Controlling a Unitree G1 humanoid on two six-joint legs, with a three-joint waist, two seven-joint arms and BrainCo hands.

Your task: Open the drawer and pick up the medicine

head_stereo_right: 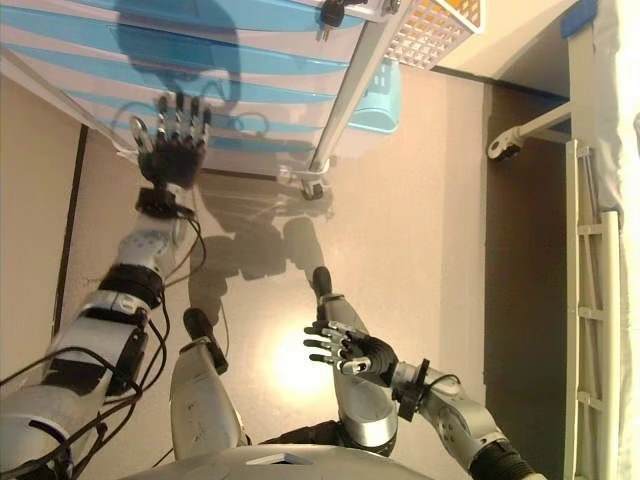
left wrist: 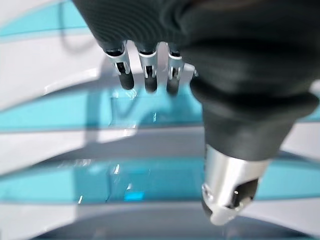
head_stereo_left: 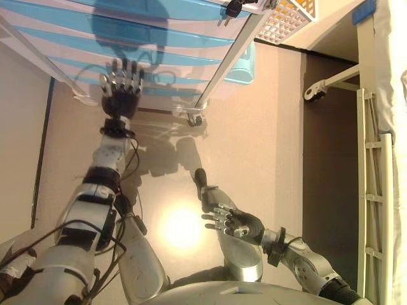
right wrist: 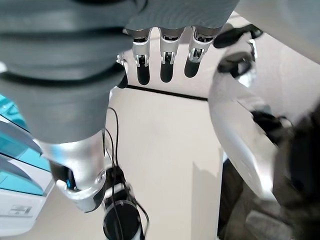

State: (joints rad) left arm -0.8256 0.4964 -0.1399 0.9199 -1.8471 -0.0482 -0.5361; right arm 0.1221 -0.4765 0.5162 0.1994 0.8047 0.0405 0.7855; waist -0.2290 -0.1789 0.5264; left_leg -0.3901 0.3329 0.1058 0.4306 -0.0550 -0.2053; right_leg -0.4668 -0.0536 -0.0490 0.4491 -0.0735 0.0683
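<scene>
Two hands open, left hand (head_stereo_left: 121, 86) at drawer (head_stereo_left: 159, 47) (shut), right hand (head_stereo_left: 230, 221) idle

Around the cabinet: what else you can see

You have a white lattice basket (head_stereo_left: 289, 19) at the top, a pale blue bin (head_stereo_left: 241, 67) just beside the cabinet's corner, a white ladder-like rack (head_stereo_left: 375, 190) along the right edge, a caster wheel (head_stereo_left: 313, 93) on a white bar near it, and a bunch of keys (head_stereo_right: 330, 17) hanging at the top.
</scene>
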